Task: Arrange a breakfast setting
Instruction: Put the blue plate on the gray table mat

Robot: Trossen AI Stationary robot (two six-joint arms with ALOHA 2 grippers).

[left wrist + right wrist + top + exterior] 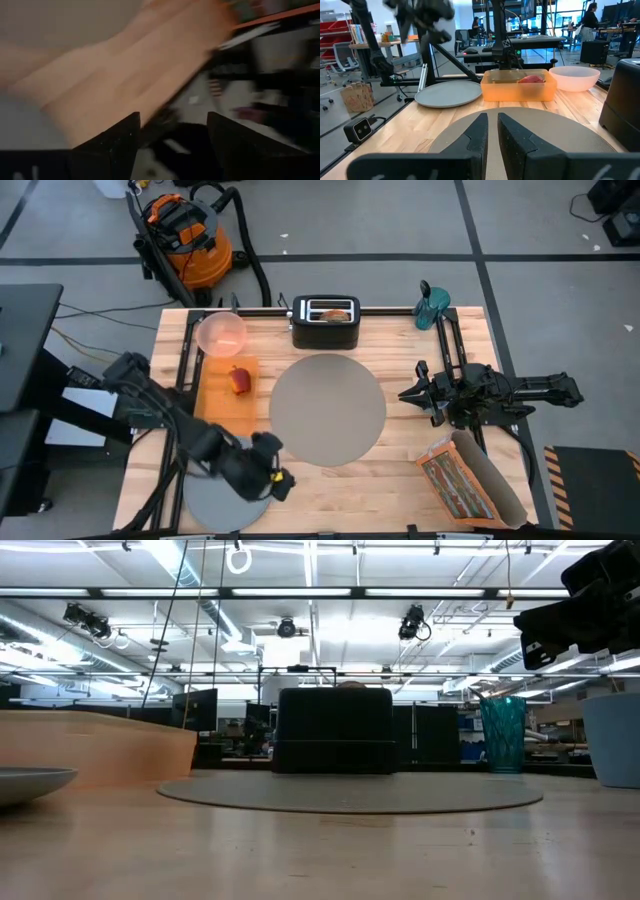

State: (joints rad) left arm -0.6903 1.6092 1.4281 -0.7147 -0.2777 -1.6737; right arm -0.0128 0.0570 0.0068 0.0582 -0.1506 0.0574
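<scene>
The large round grey mat (327, 408) lies flat at the table's middle. The smaller grey plate (212, 505) lies at the near left, partly under my left arm. My left gripper (281, 483) hangs above the plate's right edge, open and empty (172, 145). The red apple (241, 380) lies in an orange tray (226, 405); the translucent pink bowl (221, 333) stands behind it. A bagel (335, 312) sticks out of the black toaster (325, 321). The orange cereal box (470, 480) lies at the near right. My right gripper (405, 393) is shut and empty at the mat's right edge (492, 135). The blue cup stands under my right arm.
A teal glass (432, 305) stands at the far right corner. Black rails run along the table's left (185, 370) and right (455, 350) sides. There is bare wood between the mat and the near edge (350, 500). An orange vacuum (185, 235) stands on the floor beyond the table.
</scene>
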